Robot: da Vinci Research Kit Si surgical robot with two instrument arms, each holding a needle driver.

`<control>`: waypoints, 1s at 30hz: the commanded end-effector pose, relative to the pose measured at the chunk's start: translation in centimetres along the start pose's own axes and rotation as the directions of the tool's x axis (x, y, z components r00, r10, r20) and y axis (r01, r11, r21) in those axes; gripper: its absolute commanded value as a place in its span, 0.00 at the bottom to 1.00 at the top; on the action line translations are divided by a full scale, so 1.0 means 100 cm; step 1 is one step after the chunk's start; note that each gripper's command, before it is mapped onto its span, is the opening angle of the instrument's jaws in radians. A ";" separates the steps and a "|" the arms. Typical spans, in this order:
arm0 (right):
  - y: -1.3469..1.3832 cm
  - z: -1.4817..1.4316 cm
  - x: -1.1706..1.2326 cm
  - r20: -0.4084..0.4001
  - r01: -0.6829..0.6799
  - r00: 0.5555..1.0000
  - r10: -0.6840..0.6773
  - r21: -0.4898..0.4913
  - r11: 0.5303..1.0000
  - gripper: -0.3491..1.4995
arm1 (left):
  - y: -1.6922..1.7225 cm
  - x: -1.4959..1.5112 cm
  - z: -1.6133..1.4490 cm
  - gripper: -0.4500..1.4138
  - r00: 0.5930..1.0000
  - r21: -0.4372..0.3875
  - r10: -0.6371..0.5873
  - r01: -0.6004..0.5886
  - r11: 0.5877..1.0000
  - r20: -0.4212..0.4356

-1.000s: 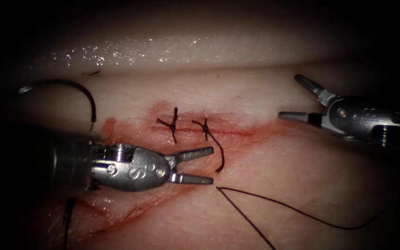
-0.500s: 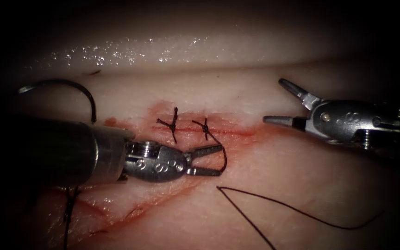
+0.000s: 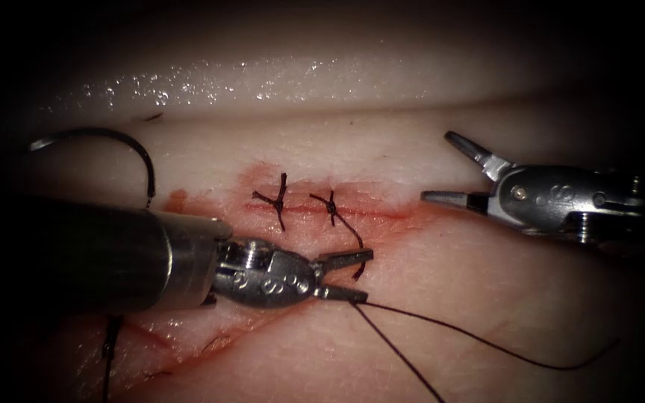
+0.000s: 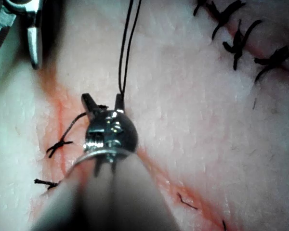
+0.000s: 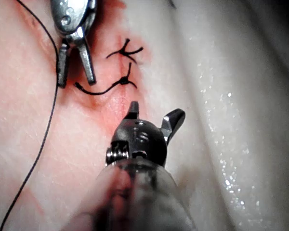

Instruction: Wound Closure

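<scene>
left pincer spread, now further right beside thread; right pincer spread, empty.

An "S" is stamped on the body of the left tool in the endoscope view, with another mark beside it too small to read. The right tool bears an "S" as well, next to a small round mark. Nothing else can be read on the tissue or elsewhere.
</scene>
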 end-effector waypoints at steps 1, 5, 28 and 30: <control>-0.0002 0.0010 0.0000 -0.001 0.001 1.000 -0.001 0.000 1.000 0.87 | 0.0000 -0.0002 0.0009 0.50 1.000 0.001 0.000 0.000 1.000 0.000; -0.0004 0.0012 0.0001 -0.002 0.002 1.000 -0.002 -0.001 1.000 0.87 | -0.0006 -0.0009 0.0015 0.50 1.000 0.002 0.005 -0.005 1.000 -0.001; -0.0010 0.0015 0.0002 -0.010 -0.002 1.000 0.002 0.004 1.000 0.85 | -0.0017 -0.0015 0.0015 0.00 1.000 -0.010 0.023 -0.023 1.000 -0.017; -0.0012 0.0016 0.0002 -0.020 -0.002 1.000 0.002 0.012 1.000 0.84 | -0.0019 -0.0015 0.0011 0.00 1.000 -0.010 0.022 -0.022 1.000 -0.016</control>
